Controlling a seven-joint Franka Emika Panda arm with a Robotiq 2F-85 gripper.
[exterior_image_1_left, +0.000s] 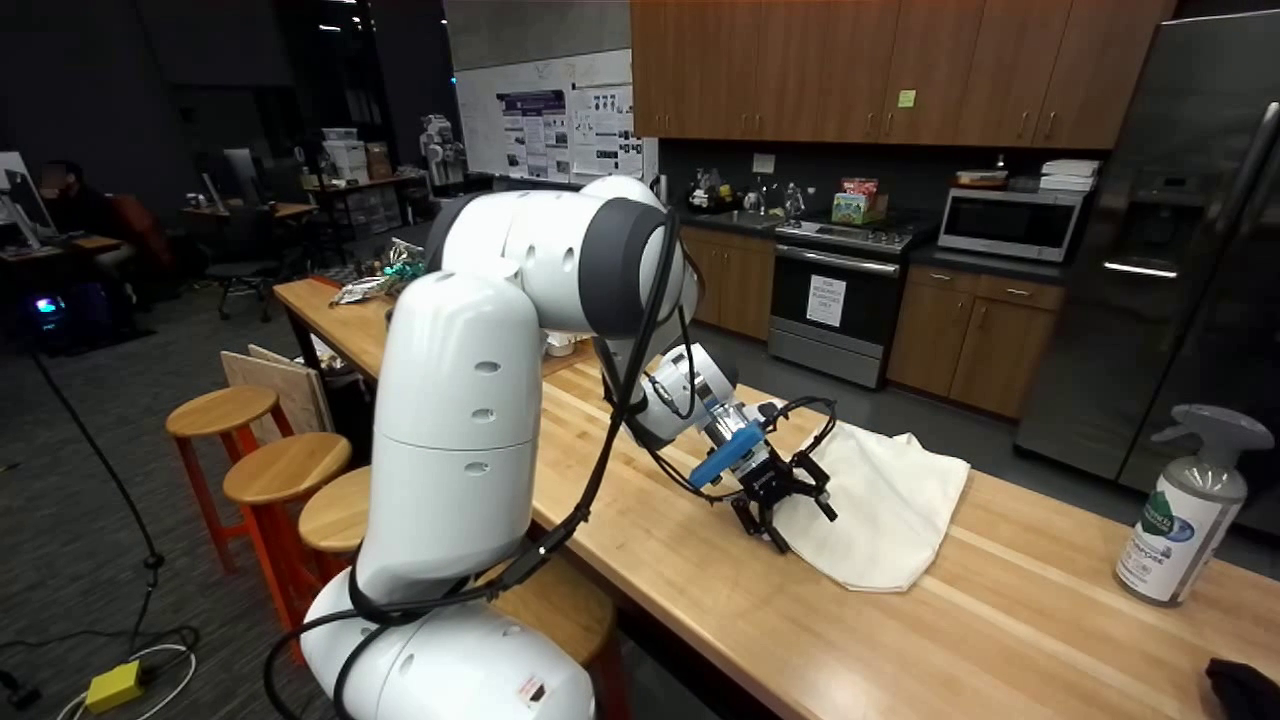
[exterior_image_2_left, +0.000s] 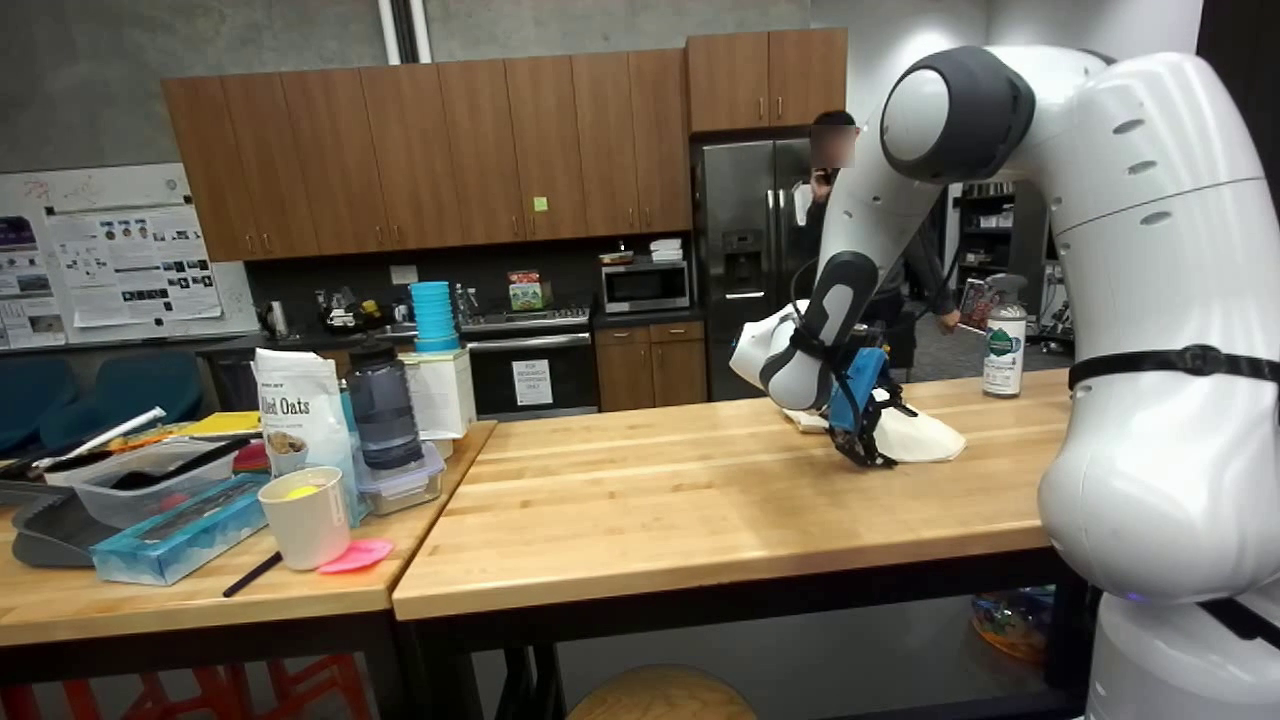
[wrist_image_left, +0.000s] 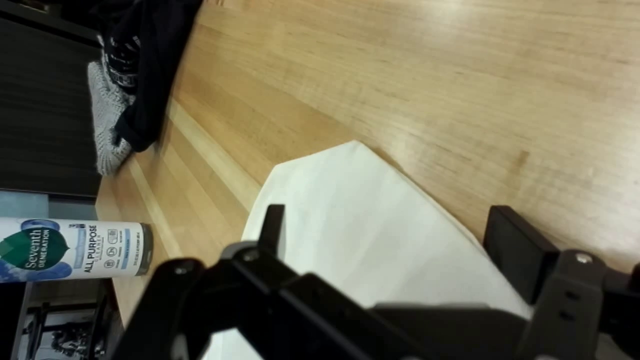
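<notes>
A cream cloth (exterior_image_1_left: 900, 490) lies mostly flat on the wooden table, with a few folds at its far edge. It also shows in an exterior view (exterior_image_2_left: 922, 438) and in the wrist view (wrist_image_left: 345, 210). My black gripper (exterior_image_1_left: 806, 530) is open and tilted down at the near edge of the cloth. In the wrist view the fingers (wrist_image_left: 386, 225) are wide apart. One finger is over the cloth and the other is just outside its edge, by the bare wood. No cloth is pinched between them. Whether a fingertip touches the cloth or table I cannot tell.
A spray bottle (exterior_image_1_left: 1180, 535) stands farther along the table, also in the wrist view (wrist_image_left: 85, 248). A dark item (exterior_image_1_left: 1243, 688) lies near it. An adjoining table holds a cup (exterior_image_2_left: 306, 520), an oats bag (exterior_image_2_left: 300, 400) and a dark bottle (exterior_image_2_left: 384, 410). Stools (exterior_image_1_left: 287, 468) stand alongside.
</notes>
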